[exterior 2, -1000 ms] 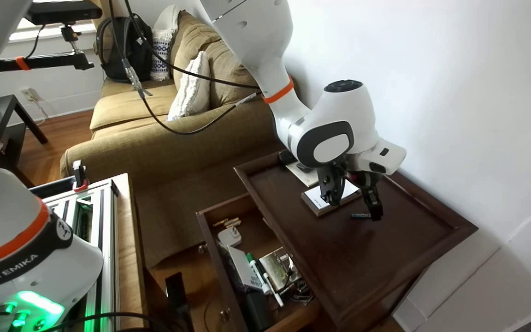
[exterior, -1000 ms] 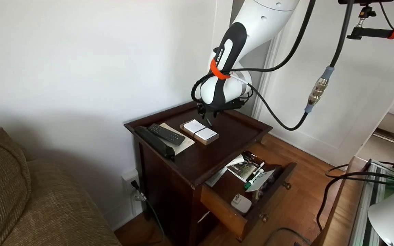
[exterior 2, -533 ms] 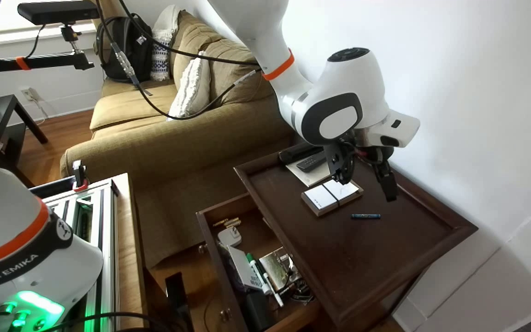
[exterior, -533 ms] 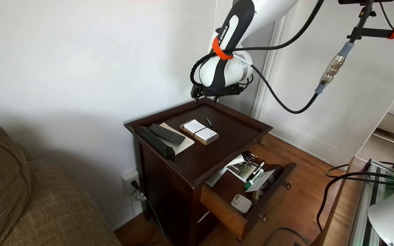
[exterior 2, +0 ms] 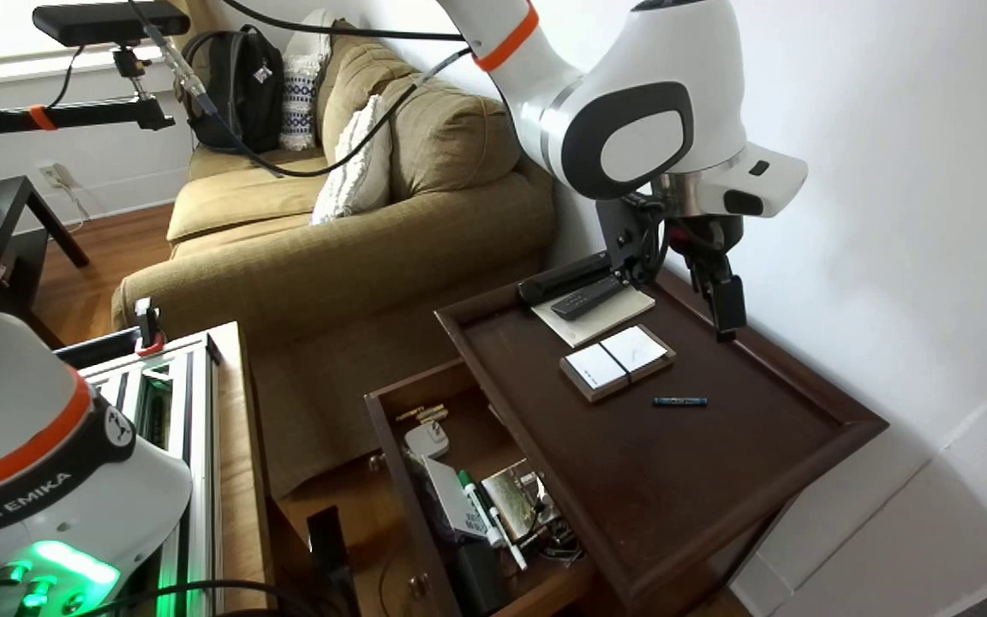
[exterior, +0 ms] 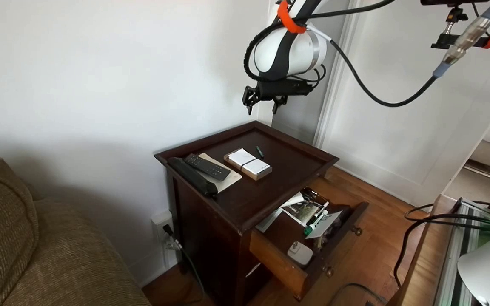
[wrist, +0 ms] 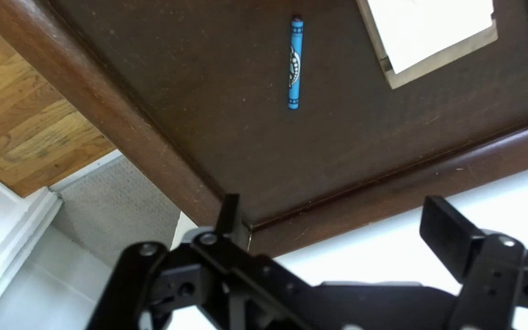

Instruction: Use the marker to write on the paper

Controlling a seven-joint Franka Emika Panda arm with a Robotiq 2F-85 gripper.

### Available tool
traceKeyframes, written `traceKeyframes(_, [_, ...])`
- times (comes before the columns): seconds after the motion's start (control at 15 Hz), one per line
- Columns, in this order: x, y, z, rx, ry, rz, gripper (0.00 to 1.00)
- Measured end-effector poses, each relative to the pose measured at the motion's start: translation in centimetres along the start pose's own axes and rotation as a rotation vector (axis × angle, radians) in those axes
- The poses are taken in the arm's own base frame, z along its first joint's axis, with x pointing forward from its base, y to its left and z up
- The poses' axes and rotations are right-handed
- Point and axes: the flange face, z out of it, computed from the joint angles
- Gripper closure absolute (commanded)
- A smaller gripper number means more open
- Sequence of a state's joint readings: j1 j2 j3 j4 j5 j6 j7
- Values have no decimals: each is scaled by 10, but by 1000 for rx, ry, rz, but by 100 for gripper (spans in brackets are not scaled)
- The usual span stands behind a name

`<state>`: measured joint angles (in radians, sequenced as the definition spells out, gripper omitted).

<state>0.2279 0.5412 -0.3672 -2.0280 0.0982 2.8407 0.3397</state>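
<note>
Jaws apart, nothing held, the black two-fingered pincer [wrist: 331, 214] hangs above the dark-brown wooden counter [wrist: 360, 137], by its wall-side edge. Down and inward lies the slim blue cylindrical marker [wrist: 295, 64], long axis nearly square to the closing line, white rectangular paper [wrist: 429, 30] close by.

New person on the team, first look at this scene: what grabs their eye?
Probably the big white arm, its open black gripper hanging empty above the dark cabinet. Next, likely the bright green glow on the robot's base in an exterior view. In the wrist view it's the blue marker, lying on the brown top, apart from the white paper.
</note>
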Motion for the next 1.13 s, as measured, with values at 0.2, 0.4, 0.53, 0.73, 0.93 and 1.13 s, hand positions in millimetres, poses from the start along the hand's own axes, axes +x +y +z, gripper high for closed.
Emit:
traceKeyframes(0.2, [0,8,-15,-14,-55,10,0])
traceKeyframes(0.4, [0,14,-26,-9,-92,27,0])
traceKeyframes(0.53, [1,19,-31,-8,-101,46,0])
traceKeyframes(0.73, [0,22,-37,-3,-100,55,0])
traceKeyframes(0.93, [0,21,-37,-2,-101,56,0])
traceKeyframes(1.13, [-1,21,-37,-2,-102,56,0])
